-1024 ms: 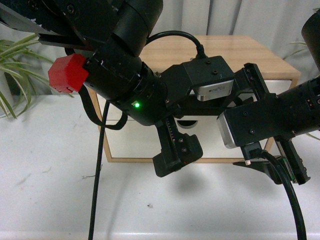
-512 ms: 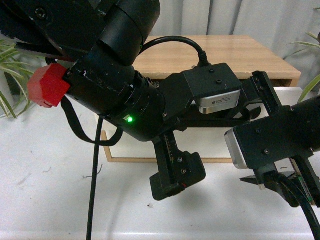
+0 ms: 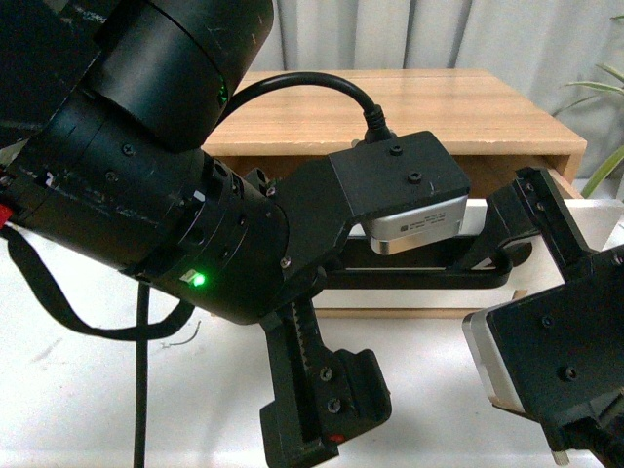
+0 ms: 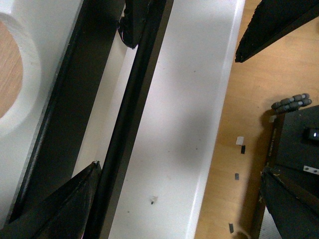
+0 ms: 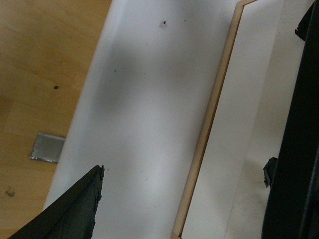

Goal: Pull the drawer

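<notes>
Judging against the front view of a second ago, the drawer [image 4: 50, 45] is now seen drawn part-way out of the cabinet [image 3: 439, 107]. A dark gap is opened under the wooden top, and both arms are brought closer to the camera.

In the left wrist view the left gripper [image 4: 167, 110] is spread wide. One finger [image 4: 65, 209] is seemingly hooked behind the black bar handle [image 4: 130, 134], between it and the white front, though the view is too tight for contact to be confirmed. Light wood is shown through the semicircular notch [image 4: 7, 74]. The right gripper [image 5: 199, 99] is likewise held apart with nothing in it, at about 4 o'clock in the front view. The pull is thus judged to be under way, with more travel probably needed.

The cabinet is set at 12 o'clock on a white table [image 3: 97, 390], which is scuffed and specked. A wooden floor [image 4: 249, 149] is seen past the table's edge. A grey curtain [image 3: 468, 34] is hung behind, and plant leaves [image 3: 600, 88] are seen at 2 o'clock.
</notes>
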Tool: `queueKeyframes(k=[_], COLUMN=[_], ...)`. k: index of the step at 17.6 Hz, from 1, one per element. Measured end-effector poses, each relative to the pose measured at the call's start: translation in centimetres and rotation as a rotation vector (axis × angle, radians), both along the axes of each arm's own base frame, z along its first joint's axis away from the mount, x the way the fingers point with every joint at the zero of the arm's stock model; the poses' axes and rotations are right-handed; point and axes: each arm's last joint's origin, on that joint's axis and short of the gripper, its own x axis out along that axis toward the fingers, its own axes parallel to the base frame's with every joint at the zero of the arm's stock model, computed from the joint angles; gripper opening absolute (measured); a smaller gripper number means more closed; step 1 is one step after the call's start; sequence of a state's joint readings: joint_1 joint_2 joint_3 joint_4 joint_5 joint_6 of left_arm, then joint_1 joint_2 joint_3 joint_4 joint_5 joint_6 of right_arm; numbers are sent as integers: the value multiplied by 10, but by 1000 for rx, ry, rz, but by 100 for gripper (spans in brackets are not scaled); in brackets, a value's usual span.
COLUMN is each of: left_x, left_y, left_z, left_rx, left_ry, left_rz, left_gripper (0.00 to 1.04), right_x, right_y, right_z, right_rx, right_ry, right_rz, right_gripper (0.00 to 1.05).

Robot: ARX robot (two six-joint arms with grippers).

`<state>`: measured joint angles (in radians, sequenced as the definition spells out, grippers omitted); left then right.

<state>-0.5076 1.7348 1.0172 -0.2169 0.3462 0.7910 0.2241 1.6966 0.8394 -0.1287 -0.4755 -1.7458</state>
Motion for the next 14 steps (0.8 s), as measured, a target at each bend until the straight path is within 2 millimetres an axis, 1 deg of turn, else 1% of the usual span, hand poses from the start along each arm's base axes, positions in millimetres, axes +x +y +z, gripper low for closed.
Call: queueKeyframes(k=[3,8,12,14], left_x=[-11,-30,-43,-44], left_y=[-2,-4,-1,-1], left_z=[-2,1,1,1], left_rx=[-3,-24,-35,-37], left_ry=[8,18,29,32], left_rz=[-18,-43,-62,-63], left_gripper=[98,98,98,98], right_x=[-9,-26,-41,-42], right_y=[-2,-6,-7,-8], right_z=[1,3,5,5], right_rx=[-2,5,6,7], right_ry=[16,49,75,72], right_rz=[-1,7,17,16], right_gripper=[98,98,98,98])
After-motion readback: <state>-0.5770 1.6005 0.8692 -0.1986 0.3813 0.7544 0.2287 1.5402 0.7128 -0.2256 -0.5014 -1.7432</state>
